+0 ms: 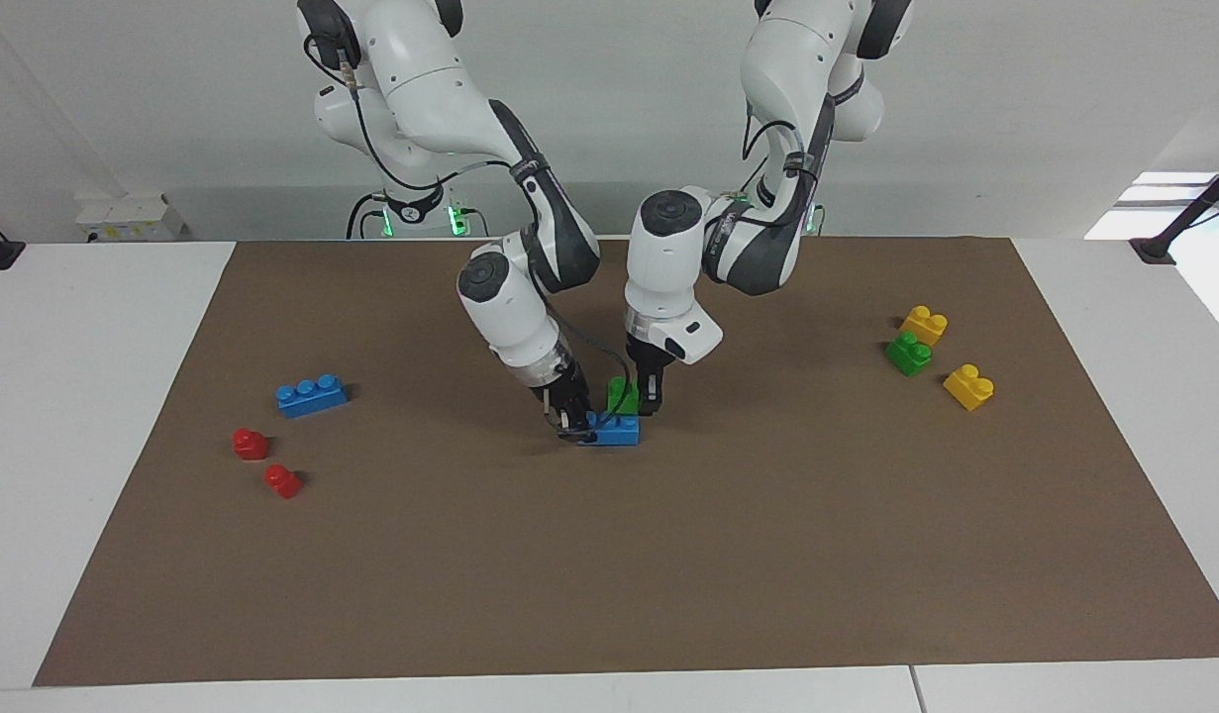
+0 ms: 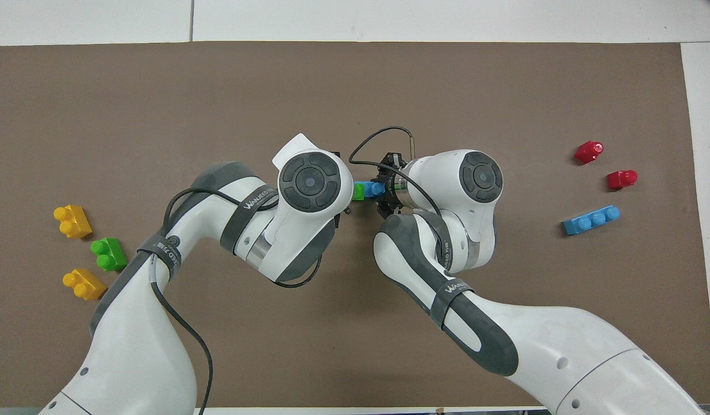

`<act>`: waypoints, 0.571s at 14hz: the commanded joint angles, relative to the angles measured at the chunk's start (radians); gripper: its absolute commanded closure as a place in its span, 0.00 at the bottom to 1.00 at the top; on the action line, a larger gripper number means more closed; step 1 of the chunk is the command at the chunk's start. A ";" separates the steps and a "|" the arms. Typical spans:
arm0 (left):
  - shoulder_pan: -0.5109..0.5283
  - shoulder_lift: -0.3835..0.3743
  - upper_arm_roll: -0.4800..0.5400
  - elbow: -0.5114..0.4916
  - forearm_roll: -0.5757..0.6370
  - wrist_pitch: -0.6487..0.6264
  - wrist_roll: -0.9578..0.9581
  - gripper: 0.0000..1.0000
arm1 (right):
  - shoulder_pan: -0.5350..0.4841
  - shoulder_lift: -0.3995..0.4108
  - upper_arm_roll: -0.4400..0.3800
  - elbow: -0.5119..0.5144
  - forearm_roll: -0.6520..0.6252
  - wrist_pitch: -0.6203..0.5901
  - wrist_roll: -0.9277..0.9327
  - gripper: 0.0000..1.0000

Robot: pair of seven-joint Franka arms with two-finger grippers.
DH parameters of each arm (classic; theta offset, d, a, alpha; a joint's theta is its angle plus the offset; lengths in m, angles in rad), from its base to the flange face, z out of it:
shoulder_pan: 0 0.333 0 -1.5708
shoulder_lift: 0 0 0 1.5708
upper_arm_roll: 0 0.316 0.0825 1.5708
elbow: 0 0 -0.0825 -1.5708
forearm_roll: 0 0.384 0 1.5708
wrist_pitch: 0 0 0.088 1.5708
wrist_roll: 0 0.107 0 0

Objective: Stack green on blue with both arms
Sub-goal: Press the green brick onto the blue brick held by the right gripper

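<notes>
Mid-mat, a blue brick [image 1: 617, 432] lies on the brown mat with my right gripper [image 1: 569, 424] shut on the end toward the right arm's side. My left gripper [image 1: 647, 401] is shut on a green brick [image 1: 621, 394] and holds it right at the top of that blue brick, over the other end. Whether the green is pressed onto the studs I cannot tell. In the overhead view only a sliver of the green brick [image 2: 359, 191] and the blue brick [image 2: 375, 188] shows between the two wrists. The left wrist hides its own fingers there.
A second blue brick [image 1: 312, 395] and two red bricks [image 1: 250, 443] lie toward the right arm's end. A second green brick [image 1: 908, 353] sits between two yellow bricks [image 1: 968, 386] toward the left arm's end. The brown mat [image 1: 668, 574] covers most of the table.
</notes>
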 commanded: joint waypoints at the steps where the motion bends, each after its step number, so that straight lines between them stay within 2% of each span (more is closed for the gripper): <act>1: -0.027 0.024 0.017 0.023 0.032 0.020 -0.042 1.00 | 0.006 0.017 -0.002 -0.007 0.020 0.044 -0.027 1.00; 8: -0.030 0.049 0.019 0.014 0.084 0.052 -0.063 1.00 | 0.005 0.019 -0.002 -0.007 0.020 0.046 -0.027 1.00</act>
